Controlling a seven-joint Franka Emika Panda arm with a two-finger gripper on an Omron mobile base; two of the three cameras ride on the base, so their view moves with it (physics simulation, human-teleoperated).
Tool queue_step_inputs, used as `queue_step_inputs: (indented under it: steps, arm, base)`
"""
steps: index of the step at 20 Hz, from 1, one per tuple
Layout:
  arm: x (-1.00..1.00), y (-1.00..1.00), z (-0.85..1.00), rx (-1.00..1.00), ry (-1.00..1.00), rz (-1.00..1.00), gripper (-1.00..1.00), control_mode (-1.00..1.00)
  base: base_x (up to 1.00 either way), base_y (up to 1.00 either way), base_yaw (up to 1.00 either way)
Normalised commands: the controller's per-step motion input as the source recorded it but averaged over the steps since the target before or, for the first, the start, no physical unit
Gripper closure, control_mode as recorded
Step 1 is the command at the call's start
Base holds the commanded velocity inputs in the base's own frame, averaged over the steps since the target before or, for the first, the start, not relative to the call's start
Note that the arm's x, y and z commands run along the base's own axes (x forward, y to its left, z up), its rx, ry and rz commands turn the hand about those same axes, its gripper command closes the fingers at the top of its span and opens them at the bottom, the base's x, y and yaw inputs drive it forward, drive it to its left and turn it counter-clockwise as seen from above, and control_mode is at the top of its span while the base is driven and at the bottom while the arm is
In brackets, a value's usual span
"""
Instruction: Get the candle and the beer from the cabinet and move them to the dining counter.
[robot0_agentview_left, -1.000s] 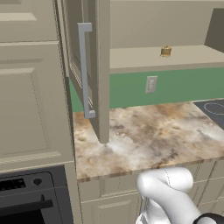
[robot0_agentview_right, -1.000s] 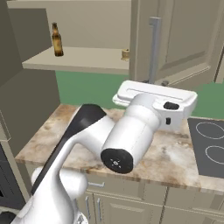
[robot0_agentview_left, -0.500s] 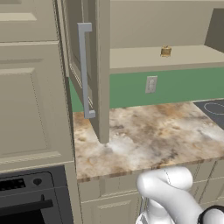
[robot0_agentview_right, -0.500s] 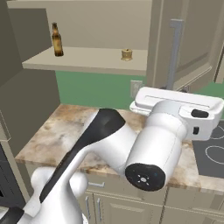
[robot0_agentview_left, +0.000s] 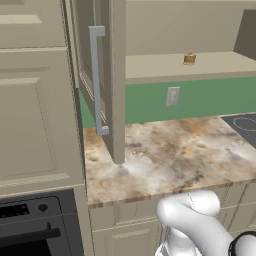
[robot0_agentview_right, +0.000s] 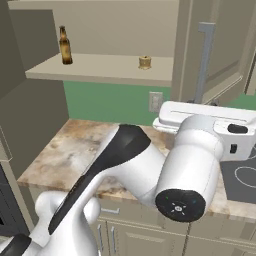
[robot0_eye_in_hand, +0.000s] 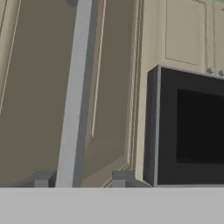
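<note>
Right base view is giving me the best look: the candle (robot0_agentview_right: 145, 62) is sitting mid-shelf in the cabinet (robot0_agentview_right: 100, 70), with the beer (robot0_agentview_right: 64, 46) standing upright well off to its left near the back. Both doors are hanging wide open, and the hand is moving at the right door's handle (robot0_eye_in_hand: 74, 94), swinging that door further open. The gripper (robot0_eye_in_hand: 81, 178) is sitting partly spread with that grey bar just beside one fingertip, pinching nothing. Nothing's heading to the dining counter yet, so I'm expecting a reach for the shelf next.
</note>
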Motion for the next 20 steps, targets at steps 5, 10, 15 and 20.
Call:
queue_step_inputs:
  steps: [5,10,15,20]
  arm:
    - [0.00,0.10,0.00,0.00,0.00,0.00,-1.00,-1.00]
    - [-0.27,0.15,0.00,-0.02,0.00,0.00,-1.00,-1.00]
    - [-0.58,0.18,-0.01,-0.01,0.01,0.00,-1.00,-1.00]
    - [-0.71,0.26,-0.01,0.00,0.00,0.00,-1.00,-1.00]
  base:
    - [0.00,0.00,0.00]
    - [0.00,0.00,0.00]
    - [0.00,0.00,0.00]
    - [0.00,0.00,0.00]
